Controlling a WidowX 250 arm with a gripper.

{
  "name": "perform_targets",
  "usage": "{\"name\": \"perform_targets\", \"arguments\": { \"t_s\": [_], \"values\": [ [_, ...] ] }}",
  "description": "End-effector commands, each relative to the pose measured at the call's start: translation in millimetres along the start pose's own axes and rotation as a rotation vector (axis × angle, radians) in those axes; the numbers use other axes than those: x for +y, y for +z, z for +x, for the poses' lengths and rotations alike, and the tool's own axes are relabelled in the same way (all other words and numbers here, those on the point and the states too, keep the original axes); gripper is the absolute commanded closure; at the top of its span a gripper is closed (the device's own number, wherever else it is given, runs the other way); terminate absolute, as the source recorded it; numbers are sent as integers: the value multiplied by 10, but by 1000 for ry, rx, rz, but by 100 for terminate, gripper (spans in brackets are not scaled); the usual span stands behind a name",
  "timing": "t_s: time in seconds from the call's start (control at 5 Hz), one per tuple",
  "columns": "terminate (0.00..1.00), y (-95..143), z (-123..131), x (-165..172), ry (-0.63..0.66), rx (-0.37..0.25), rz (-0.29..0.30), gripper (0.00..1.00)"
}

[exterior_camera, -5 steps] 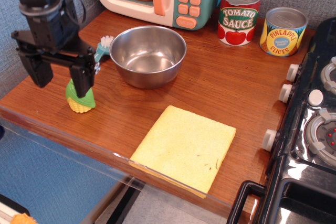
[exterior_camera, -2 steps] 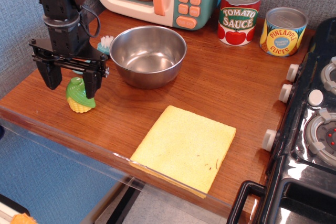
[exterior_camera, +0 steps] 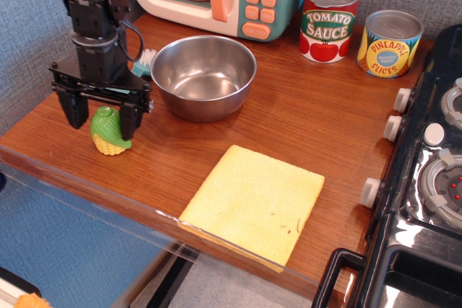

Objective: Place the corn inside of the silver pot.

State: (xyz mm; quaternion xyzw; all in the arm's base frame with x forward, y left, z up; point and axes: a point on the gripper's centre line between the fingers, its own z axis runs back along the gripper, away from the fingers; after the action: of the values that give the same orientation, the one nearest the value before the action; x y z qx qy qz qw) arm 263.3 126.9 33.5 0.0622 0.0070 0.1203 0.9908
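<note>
At the left of the frame, the black robot gripper (exterior_camera: 101, 115) hangs with its two fingers spread wide, one on each side of the small green-husked plastic toy corn (exterior_camera: 110, 130). The corn stands on the brown wooden tabletop (exterior_camera: 303, 120), yellow kernelled end down, near the lower-left edge. The fingers seem to flank the husk without pressing it, though contact is hard to judge from this angle. The round shiny stainless-steel silver pot (exterior_camera: 203, 76) sits just right of the gripper, toward the upper middle, with nothing inside. A flat yellow square sponge cloth (exterior_camera: 253, 203) lies at lower centre.
</note>
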Motion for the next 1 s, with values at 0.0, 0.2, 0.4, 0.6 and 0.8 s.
{"name": "perform_targets", "arguments": {
  "t_s": [0.0,0.2,0.4,0.6,0.8],
  "values": [
    [0,90,-1,-22,5,-40,-20,100],
    [0,275,-45,-107,-13,-78,-37,100],
    [0,598,-91,-192,-29,-123,-64,100],
    [0,1088,-68,-287,-31,-158,-123,100],
    [0,1217,165,-398,-28,-189,-164,100]
  ]
}}
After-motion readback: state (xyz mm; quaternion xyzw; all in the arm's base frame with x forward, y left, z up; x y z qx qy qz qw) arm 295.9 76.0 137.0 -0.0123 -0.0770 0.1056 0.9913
